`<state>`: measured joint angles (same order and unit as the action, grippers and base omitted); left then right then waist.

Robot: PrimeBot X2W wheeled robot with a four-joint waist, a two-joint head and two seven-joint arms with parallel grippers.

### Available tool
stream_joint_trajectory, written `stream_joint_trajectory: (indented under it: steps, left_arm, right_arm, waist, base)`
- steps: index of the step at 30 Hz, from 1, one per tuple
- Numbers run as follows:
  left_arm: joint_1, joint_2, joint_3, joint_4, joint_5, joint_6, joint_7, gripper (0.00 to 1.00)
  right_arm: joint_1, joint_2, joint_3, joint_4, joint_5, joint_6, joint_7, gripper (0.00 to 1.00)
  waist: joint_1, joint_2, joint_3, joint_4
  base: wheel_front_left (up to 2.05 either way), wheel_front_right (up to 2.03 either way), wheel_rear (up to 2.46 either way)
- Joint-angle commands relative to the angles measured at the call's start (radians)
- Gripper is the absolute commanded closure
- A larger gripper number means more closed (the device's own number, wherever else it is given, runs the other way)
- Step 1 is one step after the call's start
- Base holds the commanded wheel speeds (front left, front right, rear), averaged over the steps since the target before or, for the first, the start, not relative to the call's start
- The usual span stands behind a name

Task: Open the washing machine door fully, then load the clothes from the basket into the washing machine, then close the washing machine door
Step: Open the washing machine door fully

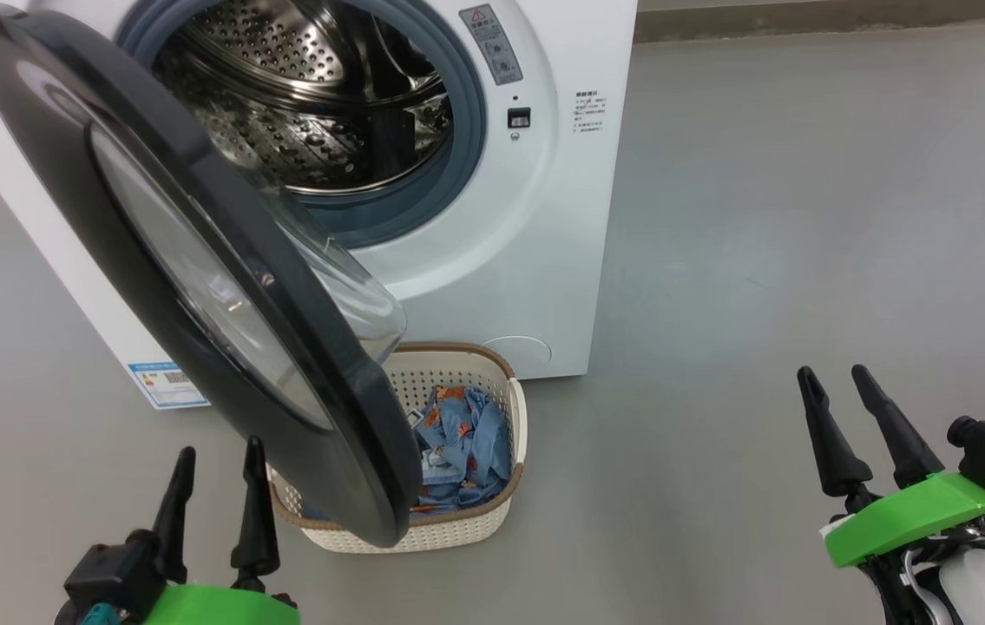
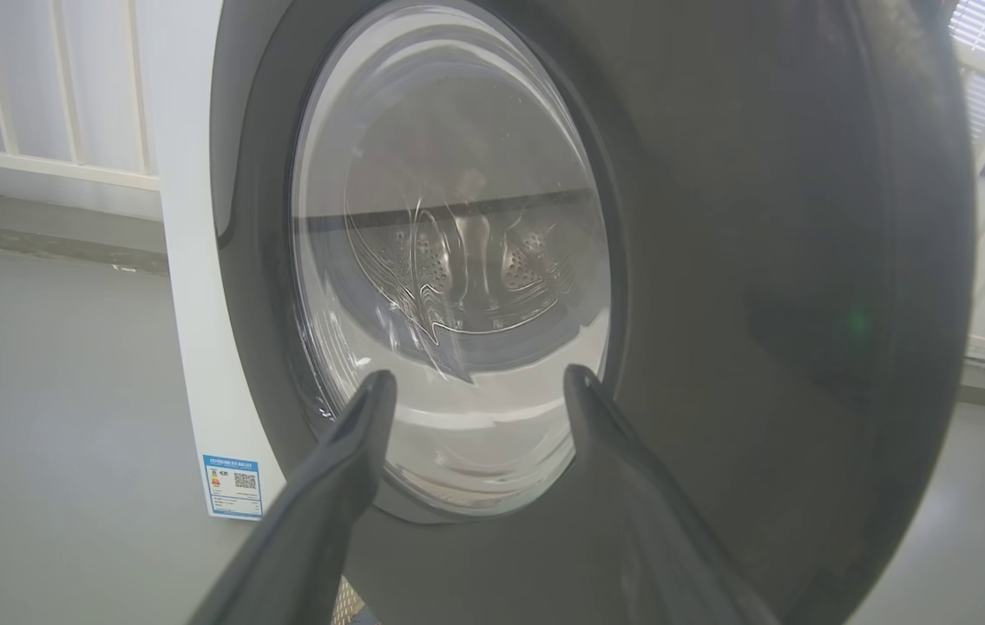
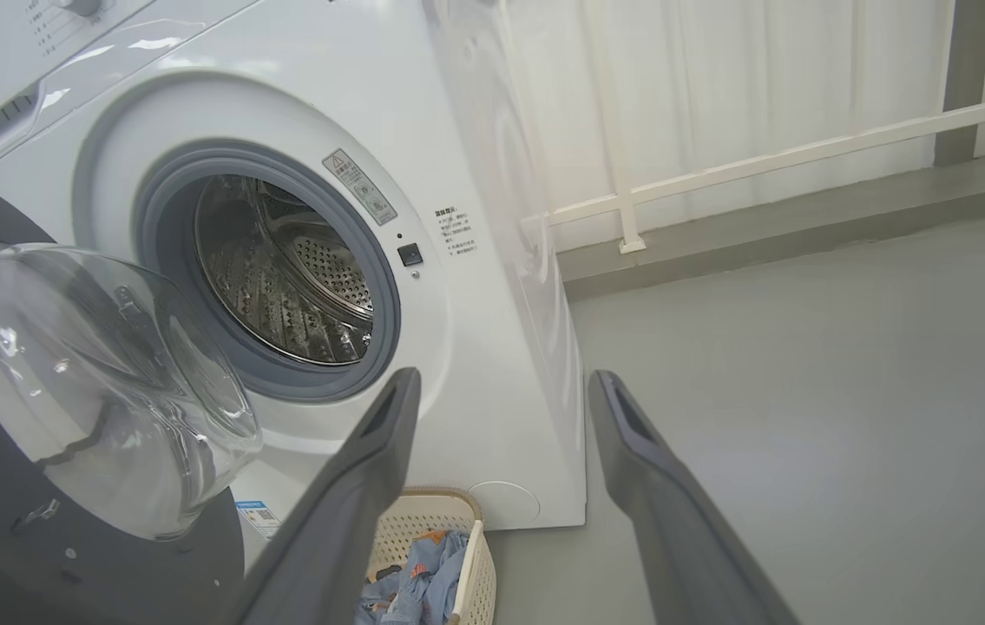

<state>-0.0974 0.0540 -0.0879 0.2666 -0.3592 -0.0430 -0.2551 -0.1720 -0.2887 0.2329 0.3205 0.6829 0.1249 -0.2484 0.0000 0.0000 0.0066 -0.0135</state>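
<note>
The left hand (image 1: 221, 447) is hovering open, fingers up, beside the part-open washing machine door (image 1: 197, 269), the right hand (image 1: 831, 371) is hanging open well apart, and the clothes (image 1: 466, 443) are lying in the basket (image 1: 516, 408).

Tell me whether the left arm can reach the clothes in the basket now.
Probably not: the partly open washing machine door hangs between the left tool and the clothes, over the basket.
</note>
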Motion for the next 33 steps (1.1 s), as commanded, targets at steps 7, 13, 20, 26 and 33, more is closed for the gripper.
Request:
stream_joint_trajectory:
  steps: [7,13,20,26,33]
  left_arm:
    - [-0.023,0.018,0.030,-0.020,0.000,0.003,-0.007,0.00]
    - [-0.026,0.019,0.031,-0.018,0.001,0.002,-0.007,0.00]
    - [-0.028,0.019,0.035,-0.015,0.003,0.002,-0.007,0.00]
    - [-0.028,0.019,0.040,-0.010,0.004,0.002,-0.007,0.00]
    - [-0.032,0.017,0.043,-0.011,0.006,0.000,-0.007,0.00]
  right_arm:
    - [-0.013,0.036,-0.041,-0.046,-0.128,0.006,-0.013,0.00]
    - [-0.013,0.045,-0.041,-0.036,-0.157,0.006,-0.013,0.00]
    - [-0.016,0.049,-0.042,-0.030,-0.171,0.006,-0.013,0.00]
    - [-0.016,0.049,-0.040,-0.027,-0.174,0.006,-0.013,0.00]
    - [-0.018,0.047,-0.035,-0.022,-0.169,0.006,-0.013,0.00]
  waist:
    - [0.0000,0.0000,0.001,0.008]
    - [0.0000,0.0000,-0.001,0.010]
    - [0.0000,0.0000,-0.003,0.010]
    - [0.0000,0.0000,-0.006,0.009]
    - [0.0000,0.0000,-0.005,0.010]
  base:
    - [0.00,0.00,0.00]
    - [0.00,0.00,0.00]
    - [0.00,0.00,0.00]
    - [0.00,0.00,0.00]
    - [0.00,0.00,0.00]
